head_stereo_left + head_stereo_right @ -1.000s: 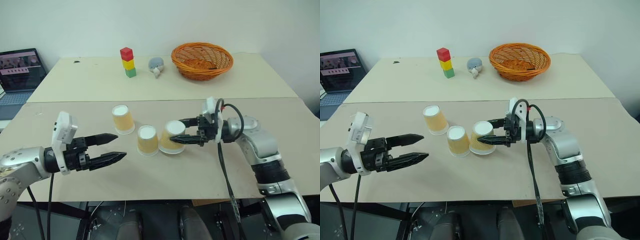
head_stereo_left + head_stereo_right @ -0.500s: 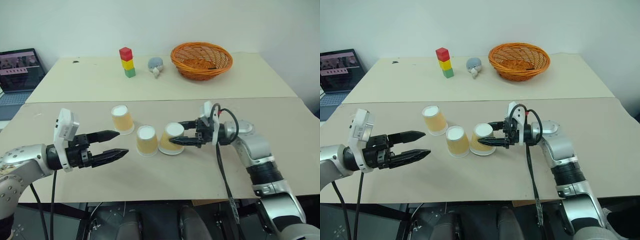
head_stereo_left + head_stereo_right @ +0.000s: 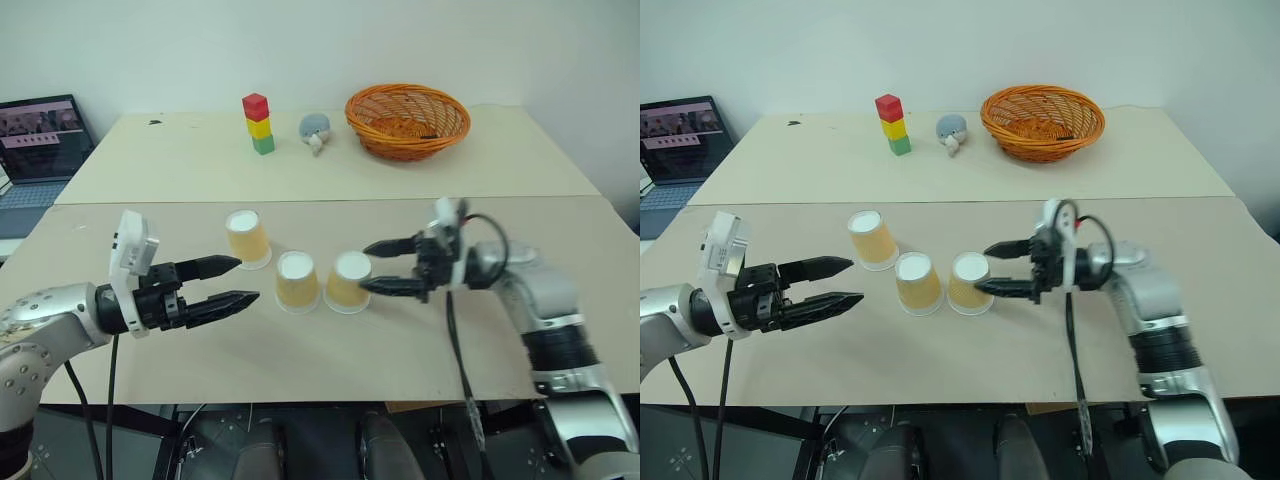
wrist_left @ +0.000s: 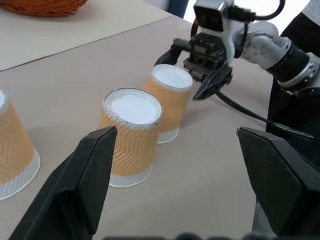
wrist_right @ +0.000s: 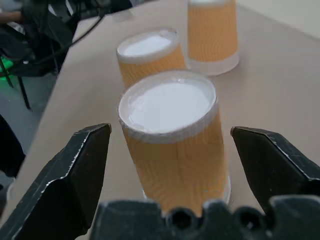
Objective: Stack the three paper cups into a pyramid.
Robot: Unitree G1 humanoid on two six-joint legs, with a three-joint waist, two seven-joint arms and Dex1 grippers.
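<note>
Right gripper [image 3: 372, 266] stands with its two black fingers spread wide, level above the worktop [image 3: 400, 340], their tips flanking the nearest of the three paper cups without touching it. That right-hand cup [image 3: 349, 281] sits upside down, white base up, upright on the worktop, free of any grip. Its rim touches or nearly touches the middle cup [image 3: 297, 281], likewise inverted and upright just beside it. The left-hand cup [image 3: 246, 238] stands inverted a little apart, farther from the near edge of the worktop and toward the left side. No cup rests on another; all three stand on the board, so no pyramid is formed.

Left gripper [image 3: 248, 281] hovers above the worktop near its left side, fingers apart and holding nothing, tips pointing toward the cups, the upper fingertip close to the left-hand cup.

On the rear table [image 3: 500, 165], along its far edge, stand a red-yellow-green block tower [image 3: 259, 124], a small grey and white object [image 3: 314, 131] beside it, and an orange wicker basket [image 3: 407, 120] to the right. A laptop [image 3: 38, 145] with its screen lit sits off the left end.
</note>
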